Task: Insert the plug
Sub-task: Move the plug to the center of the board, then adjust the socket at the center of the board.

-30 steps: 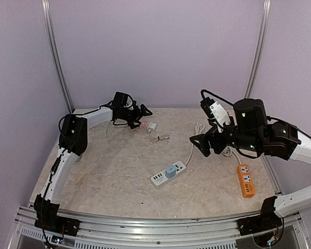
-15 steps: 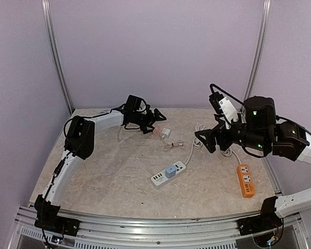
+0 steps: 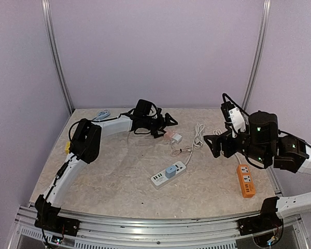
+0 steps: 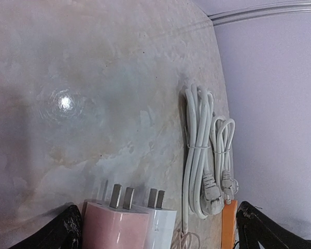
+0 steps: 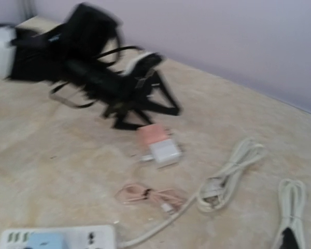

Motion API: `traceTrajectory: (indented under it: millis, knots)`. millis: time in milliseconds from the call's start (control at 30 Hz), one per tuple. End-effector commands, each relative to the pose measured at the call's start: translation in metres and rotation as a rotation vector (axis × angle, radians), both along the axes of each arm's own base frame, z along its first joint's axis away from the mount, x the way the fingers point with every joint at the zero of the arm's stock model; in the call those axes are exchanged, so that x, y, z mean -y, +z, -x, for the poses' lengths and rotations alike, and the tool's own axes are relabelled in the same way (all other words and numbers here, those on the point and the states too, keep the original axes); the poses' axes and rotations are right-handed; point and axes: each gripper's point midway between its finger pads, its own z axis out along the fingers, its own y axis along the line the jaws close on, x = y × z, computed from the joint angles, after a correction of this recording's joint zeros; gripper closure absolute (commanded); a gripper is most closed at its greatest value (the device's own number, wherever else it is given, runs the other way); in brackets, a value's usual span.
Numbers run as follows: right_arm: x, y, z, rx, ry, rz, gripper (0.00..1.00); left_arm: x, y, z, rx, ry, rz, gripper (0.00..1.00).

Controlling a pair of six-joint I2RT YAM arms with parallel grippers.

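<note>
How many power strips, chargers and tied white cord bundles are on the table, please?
Power strips: 2, the white power strip and the orange power strip.
Chargers: 3, the pink charger, the white charger and the blue charger.
Tied white cord bundles: 2, the larger bundle and the smaller bundle.
Total: 7.

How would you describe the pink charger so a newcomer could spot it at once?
Start at the far middle of the table, where the left gripper points. Two chargers lie side by side just ahead of it, prongs facing away. The pink charger differs from the white charger beside it in colour and in having no cable plugged in.
</note>
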Motion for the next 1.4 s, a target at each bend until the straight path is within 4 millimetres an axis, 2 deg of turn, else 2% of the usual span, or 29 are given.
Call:
traceTrajectory:
  millis: [0, 133, 167, 233, 267, 367, 433, 467, 500, 533, 700, 833, 933, 1133, 1233, 1367]
  knots:
    - [0.021, 0.001, -0.025, 0.037, -0.201, -0.044, 0.0, -0.011, -0.041, 0.01, -0.088, 0.018, -0.049, 0.01]
    - [0.028, -0.019, -0.06, -0.016, -0.298, 0.018, 0.0, -0.025, -0.012, 0.005, -0.052, 0.041, -0.025, 0.01]
    - [0.033, -0.028, -0.07, -0.052, -0.333, 0.04, 0.0, -0.028, 0.002, 0.005, -0.034, 0.042, -0.018, 0.01]
    - [0.042, -0.043, -0.092, -0.108, -0.401, 0.06, 0.0, -0.034, 0.016, 0.007, -0.004, 0.039, -0.025, 0.01]
    - [0.045, -0.05, -0.102, -0.131, -0.427, 0.07, 0.0, -0.037, 0.032, 0.009, 0.027, 0.039, -0.026, 0.01]
    - [0.051, -0.067, -0.129, -0.182, -0.474, 0.076, 0.0, -0.046, 0.044, 0.021, 0.076, 0.035, -0.07, 0.01]
    - [0.052, -0.079, -0.147, -0.219, -0.485, 0.058, 0.0, -0.053, 0.06, 0.035, 0.125, 0.029, -0.102, 0.01]
    - [0.055, -0.084, -0.155, -0.238, -0.493, 0.046, 0.0, -0.057, 0.054, 0.045, 0.134, 0.026, -0.137, 0.01]
    - [0.056, -0.091, -0.164, -0.261, -0.499, 0.042, 0.0, -0.061, 0.06, 0.055, 0.159, 0.021, -0.156, 0.01]
    - [0.059, -0.097, -0.172, -0.281, -0.505, 0.039, 0.0, -0.064, 0.055, 0.065, 0.172, 0.015, -0.185, 0.01]
    - [0.038, -0.133, -0.206, -0.359, -0.446, 0.068, 0.01, -0.079, 0.034, 0.129, 0.214, -0.044, -0.266, 0.01]
    - [0.019, -0.157, -0.225, -0.414, -0.398, 0.072, 0.04, -0.075, 0.037, 0.173, 0.29, -0.096, -0.285, 0.01]
    - [0.012, -0.173, -0.236, -0.445, -0.391, 0.083, 0.06, -0.07, 0.031, 0.202, 0.352, -0.133, -0.334, 0.01]
    - [0.004, -0.207, -0.25, -0.512, -0.38, 0.082, 0.12, -0.069, 0.029, 0.238, 0.426, -0.162, -0.382, 0.01]
    - [0.008, -0.227, -0.253, -0.538, -0.403, 0.101, 0.12, -0.069, 0.034, 0.25, 0.469, -0.172, -0.382, 0.01]
    - [0.009, -0.252, -0.255, -0.578, -0.411, 0.124, 0.12, -0.069, 0.036, 0.256, 0.5, -0.172, -0.409, 0.01]
